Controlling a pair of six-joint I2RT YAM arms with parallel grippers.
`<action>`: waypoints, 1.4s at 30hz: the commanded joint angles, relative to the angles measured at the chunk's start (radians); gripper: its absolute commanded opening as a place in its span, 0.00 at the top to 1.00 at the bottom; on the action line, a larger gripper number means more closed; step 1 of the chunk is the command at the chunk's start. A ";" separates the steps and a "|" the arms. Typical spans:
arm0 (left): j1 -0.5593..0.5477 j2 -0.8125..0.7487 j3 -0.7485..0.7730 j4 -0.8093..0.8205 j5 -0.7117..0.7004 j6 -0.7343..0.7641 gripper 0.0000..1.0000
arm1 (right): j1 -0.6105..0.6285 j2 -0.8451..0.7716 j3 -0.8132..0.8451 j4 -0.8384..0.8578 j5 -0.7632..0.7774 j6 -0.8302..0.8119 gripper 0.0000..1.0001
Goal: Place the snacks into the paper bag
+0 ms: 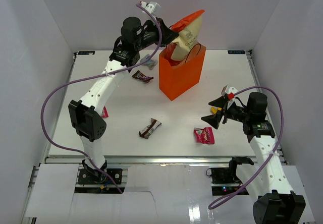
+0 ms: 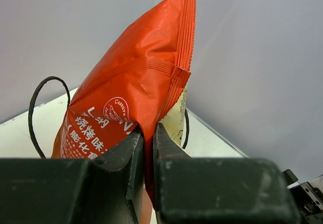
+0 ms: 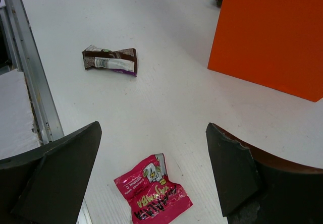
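While the large red chip bag (image 2: 136,77) is pinched at its side by the left pincer (image 2: 148,133), pressed together on the foil, it is held tilted above the orange paper bag (image 1: 181,77), lower end at the open mouth. The right pincer (image 3: 153,128) is spread wide, nothing held, hovering over the tabletop (image 1: 126,103) right of the paper bag. A pink packet (image 3: 153,193) is seen beneath it, lying flat. A brown candy bar (image 1: 150,128) lies front centre. A second candy bar (image 1: 142,76) and a silvery-blue wrapper (image 1: 149,60) lie left of the paper bag. Another pink packet (image 1: 104,112) lies beside the left arm (image 1: 101,88).
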 commanded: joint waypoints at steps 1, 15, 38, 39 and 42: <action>0.017 -0.098 -0.004 0.067 0.017 -0.012 0.82 | 0.001 0.004 0.004 -0.005 -0.009 -0.013 0.10; 0.023 -0.127 0.096 -0.025 -0.063 -0.003 0.10 | 0.001 0.013 0.017 -0.026 0.005 -0.034 0.10; 0.023 -1.098 -1.133 -0.273 -0.302 0.113 0.02 | 0.594 0.412 0.130 -0.451 0.834 -0.399 0.00; 0.023 -1.108 -1.156 -0.267 -0.305 0.119 0.02 | 0.593 0.419 0.121 -0.449 0.826 -0.431 0.00; 0.023 -1.145 -1.275 -0.228 -0.324 0.123 0.02 | 0.594 0.418 0.084 -0.448 0.797 -0.574 0.07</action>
